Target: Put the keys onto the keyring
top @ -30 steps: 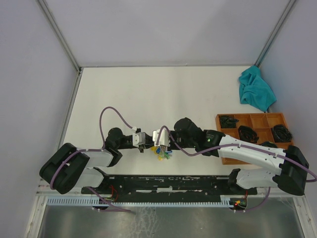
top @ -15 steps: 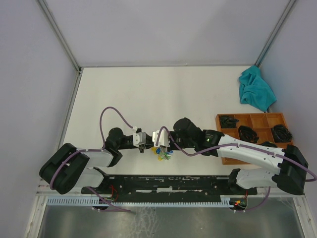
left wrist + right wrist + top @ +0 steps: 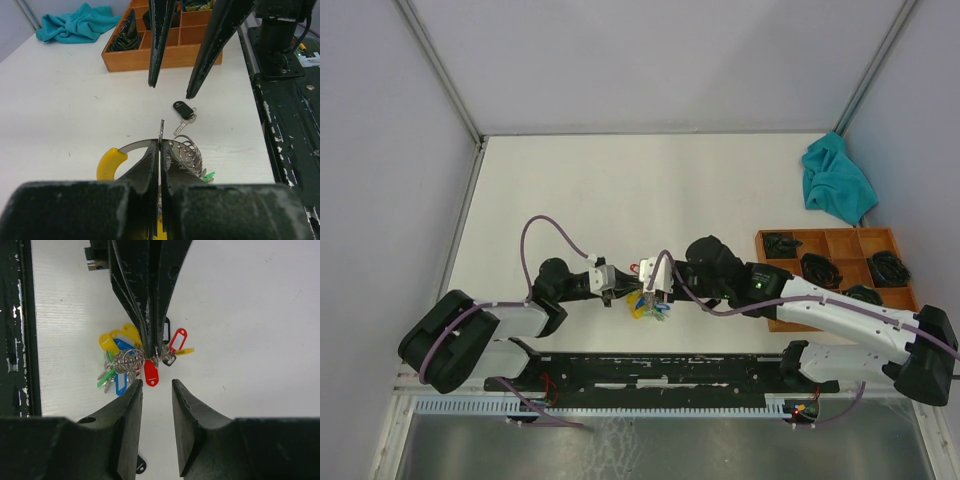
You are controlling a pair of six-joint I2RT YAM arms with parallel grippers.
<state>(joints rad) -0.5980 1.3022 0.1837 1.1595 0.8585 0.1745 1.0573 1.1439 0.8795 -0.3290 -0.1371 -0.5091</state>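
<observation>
Keyring (image 3: pixel 187 153) clamped in left tool (image 3: pixel 160 152), right tool (image 3: pixel 156 389) apart; left wrist view shows black key (image 3: pixel 183 108).

No text, number, label or brand is legible anywhere, not even on the keyring (image 3: pixel 127 360).

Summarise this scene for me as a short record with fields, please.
left gripper: shut on the keyring
right gripper: open, empty, facing the left gripper
tags: red, yellow, blue and green, bunched on the keyring
black key: loose on the table, beside the keyring
tray: wooden, right side, dark items in its compartments
cloth: teal, crumpled, far right corner
</observation>
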